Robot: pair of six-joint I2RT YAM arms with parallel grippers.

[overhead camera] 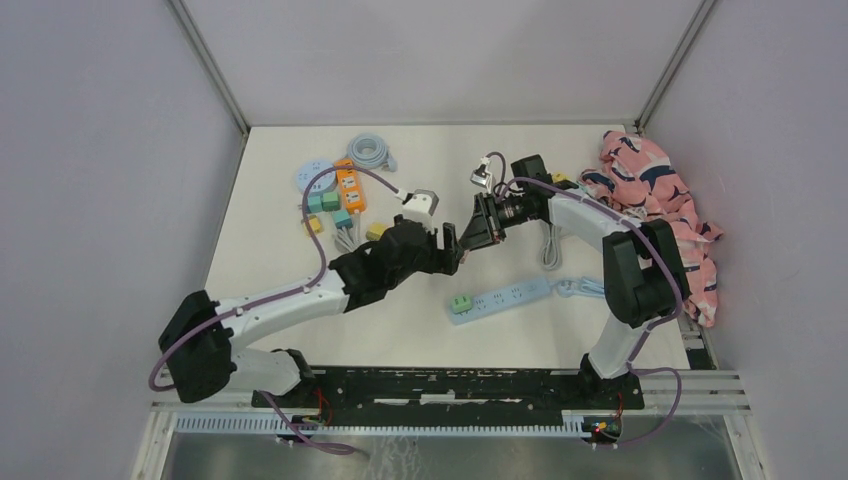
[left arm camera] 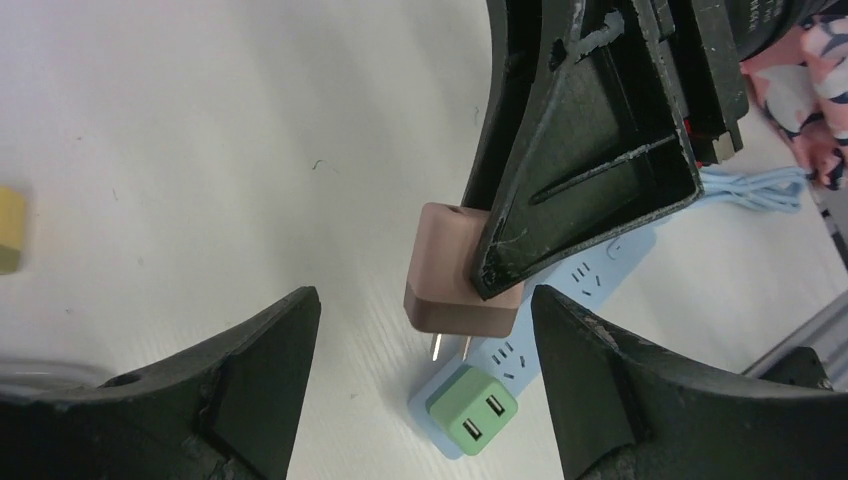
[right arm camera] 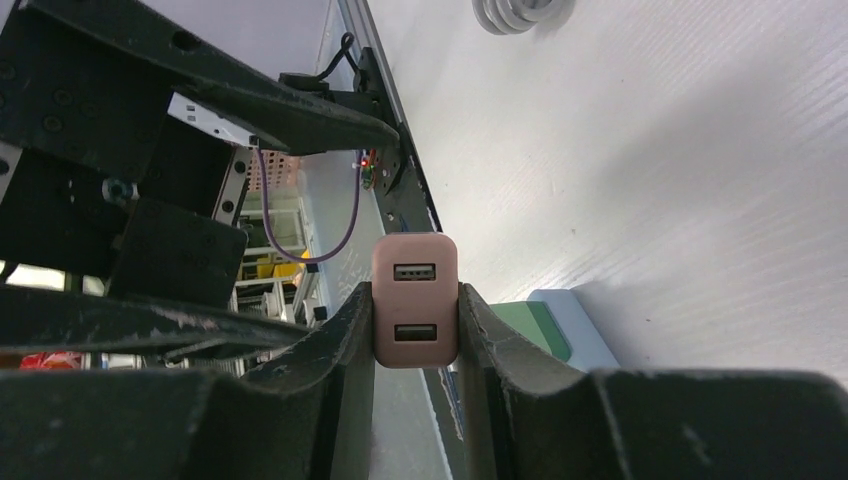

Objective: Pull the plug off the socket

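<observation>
Near edge: both arm bases bolted side by side, arms reaching in over the white worktop (overhead camera: 265,240).

Just beyond the bases, right of centre: a light blue power strip (overhead camera: 510,293) lies flat and slantwise. A green cube adapter (overhead camera: 461,303) is seated in its left end. The strip's pale blue cable is bunched at its right end.

Mid worktop, in the air: the two grippers meet nose to nose.
- The right gripper (right arm camera: 415,300) is pinching a dusty-pink two-port USB plug (left arm camera: 450,280), one finger pressed flat on each side. The USB ports face the right wrist camera.
- The plug's two metal prongs are bare and point down. It hangs clear of the blue strip and is not seated in any socket.
- The left gripper (left arm camera: 423,296) is spread wide. Its fingers (left arm camera: 260,380) flank the plug with a gap on both sides and touch nothing.

Further back, left: a small yellow cube (overhead camera: 376,231), then a cluster of orange, teal and green adapters (overhead camera: 340,195) with cords. Behind that is a coiled grey-blue cable (overhead camera: 372,152).

Far right: a crumpled pink patterned cloth (overhead camera: 665,200) lies along the worktop's right edge.
</observation>
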